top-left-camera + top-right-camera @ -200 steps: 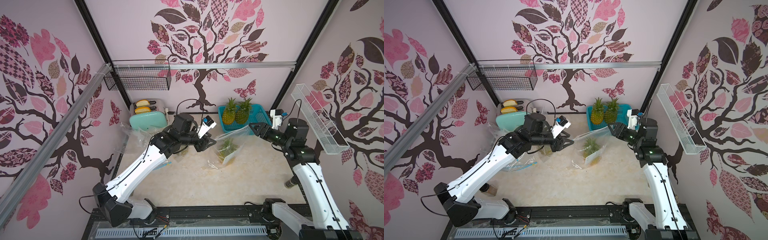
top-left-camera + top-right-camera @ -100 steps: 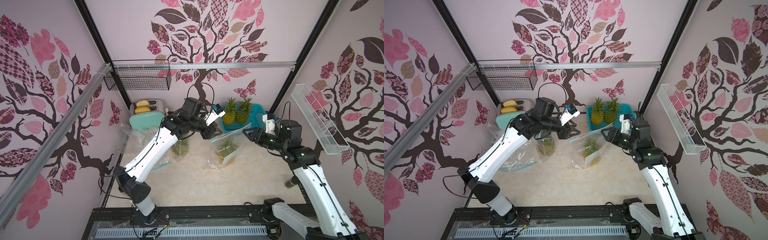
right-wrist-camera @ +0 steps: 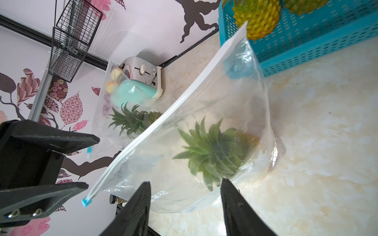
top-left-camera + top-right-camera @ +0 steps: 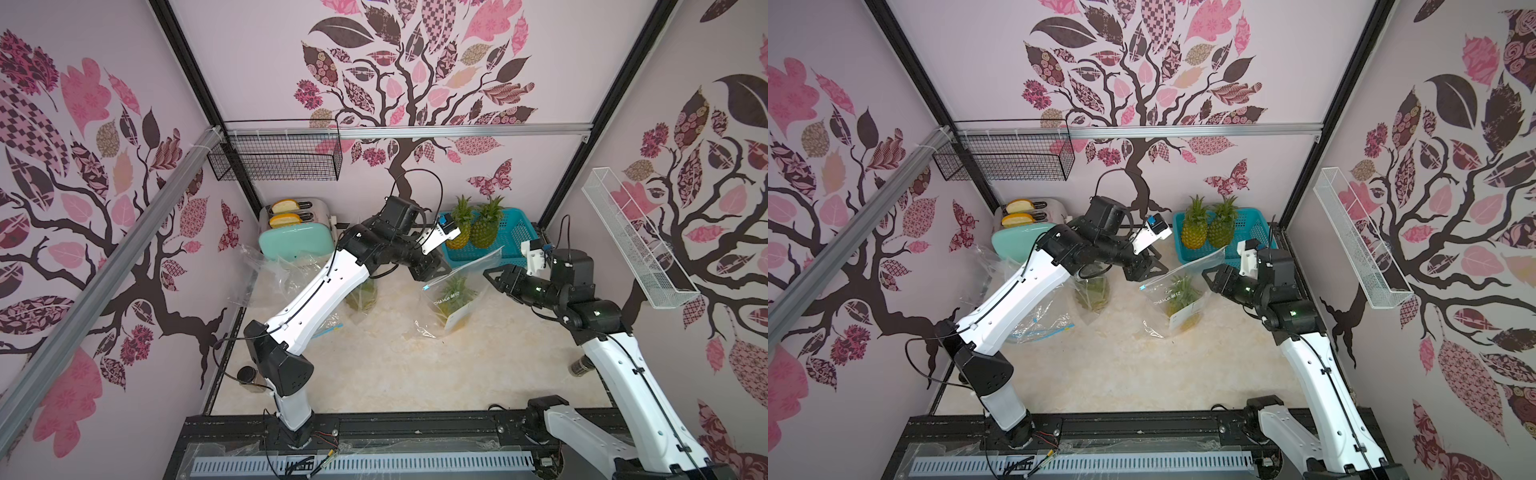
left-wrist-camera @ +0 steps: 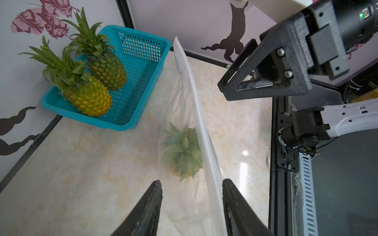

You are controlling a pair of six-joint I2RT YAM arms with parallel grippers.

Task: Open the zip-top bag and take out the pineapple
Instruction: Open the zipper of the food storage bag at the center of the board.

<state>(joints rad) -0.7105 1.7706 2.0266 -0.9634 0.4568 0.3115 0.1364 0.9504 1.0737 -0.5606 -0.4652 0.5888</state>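
Two robot claws flank a clear zip-top bag point(image 4: 471, 272) that stands upright on the marble-look table point(image 4: 395, 374), just in front of a teal basket point(image 4: 519, 232). Through the plastic we see the pineapple point(image 4: 455, 297) sitting low in the bag, green crown up, with a white card point(image 4: 459, 318) showing at the bag's lower part. The left gripper point(image 5: 191, 181) hangs at the end of the bag that carries the blue slider point(image 4: 424, 287). Its jaws stand partly apart, and in the left wrist view the white zip strip point(image 5: 196, 106) runs down between them, close against one finger point(image 5: 235, 204), though we cannot tell whether it touches. The right gripper point(image 3: 185, 181) faces the opposite end, jaws likewise parted and empty, the bag lying beyond its fingertips. Along the length we can see, the strip reads as a single closed line. In the basket stand two unbagged pineapples point(image 4: 1196, 237), and the bag's raised far corner overlaps the basket's front wall in both top views. Partly hidden behind the left arm, a second bagged pineapple point(image 4: 1094, 293) stands on the table, with loose clear bags point(image 4: 1038, 326) lying near it and a mint toaster point(image 4: 297, 245) holding two slices in the back corner.
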